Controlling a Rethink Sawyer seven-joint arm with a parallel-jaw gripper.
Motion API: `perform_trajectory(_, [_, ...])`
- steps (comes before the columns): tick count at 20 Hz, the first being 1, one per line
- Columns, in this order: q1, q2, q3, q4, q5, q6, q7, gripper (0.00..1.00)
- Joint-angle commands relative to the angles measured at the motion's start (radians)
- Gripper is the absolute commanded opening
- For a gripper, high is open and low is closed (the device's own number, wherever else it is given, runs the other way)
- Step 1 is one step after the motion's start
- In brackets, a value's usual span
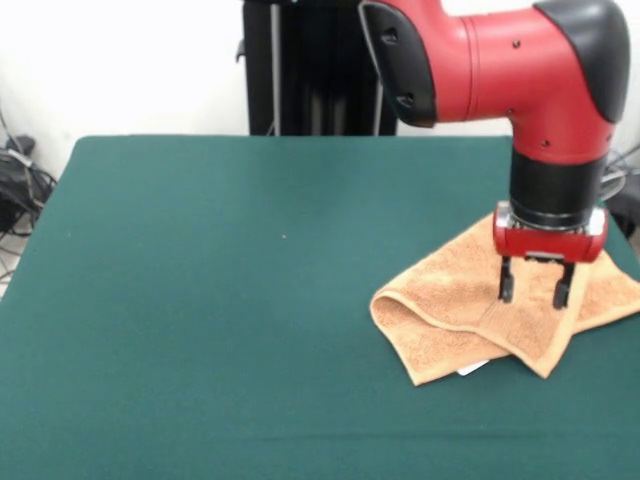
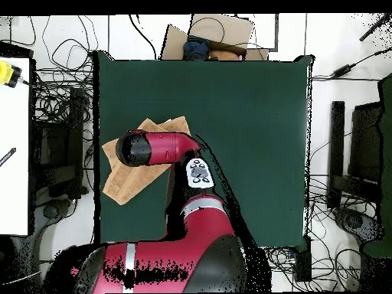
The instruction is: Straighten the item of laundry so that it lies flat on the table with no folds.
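- The gripper (image 1: 535, 291) hangs released, jaws apart, just above the towel (image 1: 470, 320).
- The towel lies folded on the worktop (image 1: 220, 300), so it probably aims at a fold.

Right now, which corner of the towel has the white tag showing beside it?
In the front view, the towel has a white tag under its near edge, by the pointed near corner just left of the open claw; no other corner shows one.
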Motion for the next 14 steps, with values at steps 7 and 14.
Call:
perform_trajectory(7, [0.025, 0.031, 0.038, 0.03, -0.057, -0.067, 0.048, 1.0])
perform_trajectory(14, [0.033, 0.059, 0.026, -0.005, -0.064, -0.07, 0.035, 1.0])
